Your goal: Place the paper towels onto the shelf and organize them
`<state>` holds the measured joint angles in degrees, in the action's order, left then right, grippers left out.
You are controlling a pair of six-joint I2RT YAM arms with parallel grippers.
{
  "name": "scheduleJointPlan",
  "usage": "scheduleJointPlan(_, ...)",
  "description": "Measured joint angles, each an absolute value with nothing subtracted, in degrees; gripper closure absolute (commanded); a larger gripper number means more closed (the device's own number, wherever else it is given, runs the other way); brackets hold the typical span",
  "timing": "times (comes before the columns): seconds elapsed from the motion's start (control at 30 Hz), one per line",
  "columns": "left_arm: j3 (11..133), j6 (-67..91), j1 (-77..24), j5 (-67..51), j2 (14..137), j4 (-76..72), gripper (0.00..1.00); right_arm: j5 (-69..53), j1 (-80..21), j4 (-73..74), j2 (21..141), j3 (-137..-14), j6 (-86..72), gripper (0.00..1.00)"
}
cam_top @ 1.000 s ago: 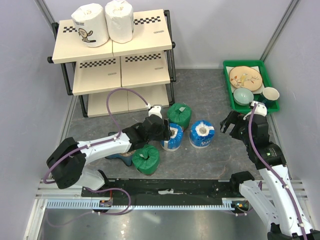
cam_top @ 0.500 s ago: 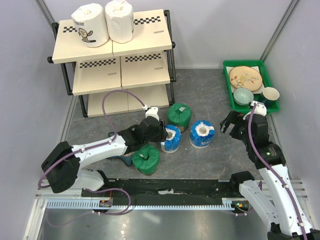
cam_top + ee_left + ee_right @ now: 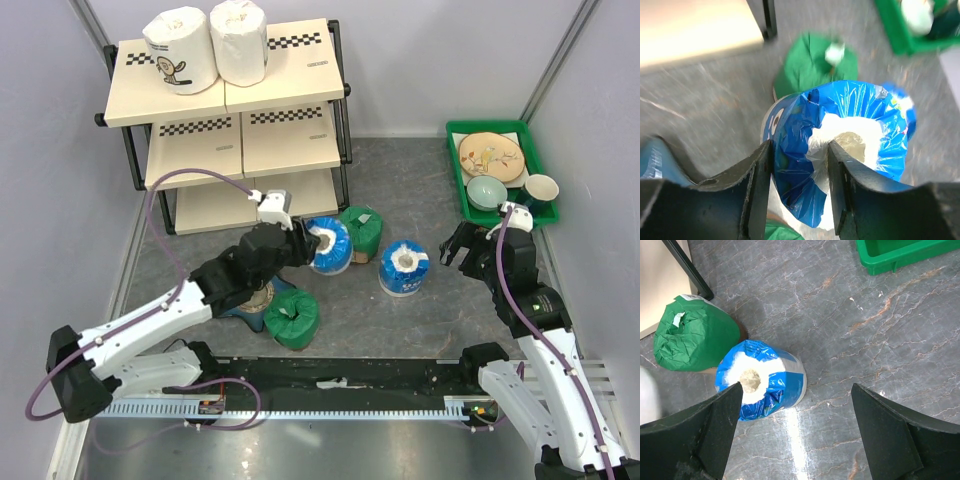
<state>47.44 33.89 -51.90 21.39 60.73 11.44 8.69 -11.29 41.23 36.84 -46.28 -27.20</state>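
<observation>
Worktop point(image 3: 400, 330): grey marbled surface that carries everything listed below.
Shelf point(image 3: 230, 100): three-tier rack of cream boards with checkered strips on a black tube frame, standing far left. Two white wrapped paper-towel rolls point(image 3: 180, 50) stand upright and touching on the left of its top tier. Four rolls are not yet shelved.
Green plastic tray point(image 3: 486, 126): far right, holding dishes. It is judged no part of this job.
Left claw point(image 3: 799, 150): clamped on the wall of a blue-wrapped roll point(image 3: 325, 245), with one finger outside the film and the other pressing on the wrapped end beside the core. The roll is tilted, just in front of the shelf's lower right corner, and appears clear of the worktop.
Right claw point(image 3: 797, 405): spread wide, holding nothing, hovering near the second blue roll point(image 3: 760, 385), which stands upright at mid-worktop.
Green-wrapped roll point(image 3: 360, 230): just beside the held roll, near the shelf leg.
Second green roll point(image 3: 293, 320): near edge, beside the left arm.
Handling: the rolls are judged light, soft and compressible. The crinkled film looks loose and probably slick.
Hold point: pinching the wrapped edge beside the core with modest pressure. A grip on the film alone is likely to slip or tear.
Risk: a roll may swing about the pinch, and it will likely roll away if laid on its side. Setting it on end is advised.
</observation>
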Motion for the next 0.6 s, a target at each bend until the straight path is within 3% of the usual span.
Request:
scheduleJointPlan(0.33, 56.6, 25.9, -48.7, 30.3, 57.0, 14.4, 0.54, 8.6, -11.3, 41.2, 36.8, -46.3, -27.2, 0.02)
scheduleJointPlan(0.6, 58.9, 23.5, -33.0, 28.1, 56.2, 15.0, 0.55, 8.2, -11.3, 41.2, 36.9, -46.3, -27.2, 0.02)
